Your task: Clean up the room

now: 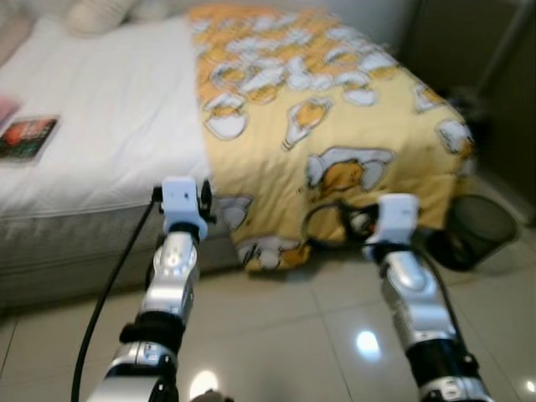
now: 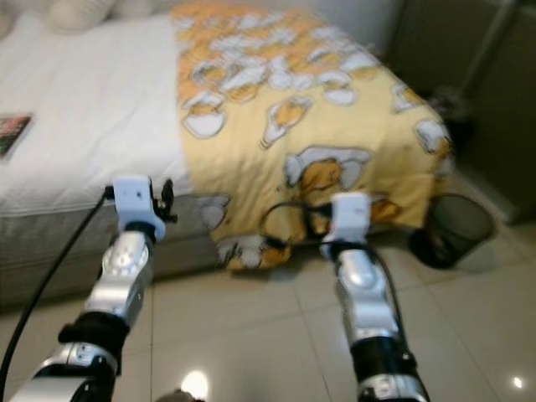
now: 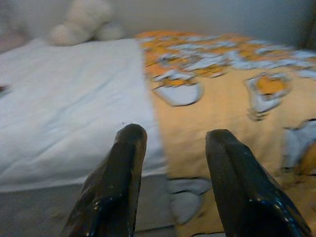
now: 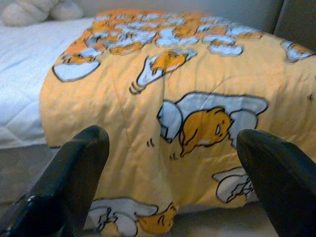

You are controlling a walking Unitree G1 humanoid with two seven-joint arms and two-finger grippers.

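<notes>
Black mesh bin (image 1: 477,230) on tiled floor (image 1: 276,335)

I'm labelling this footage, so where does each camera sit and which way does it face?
Left and right eye views: on the head, looking down at both arms, the bed and bin.
Left wrist view: along the open left gripper at the sheet's edge.
Right wrist view: along the open right gripper.
All share the yellow blanket.

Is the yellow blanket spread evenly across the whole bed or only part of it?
Only part. The yellow blanket covers the bed's right side and hangs over the foot toward the floor, while the white mattress lies bare on the left.
</notes>
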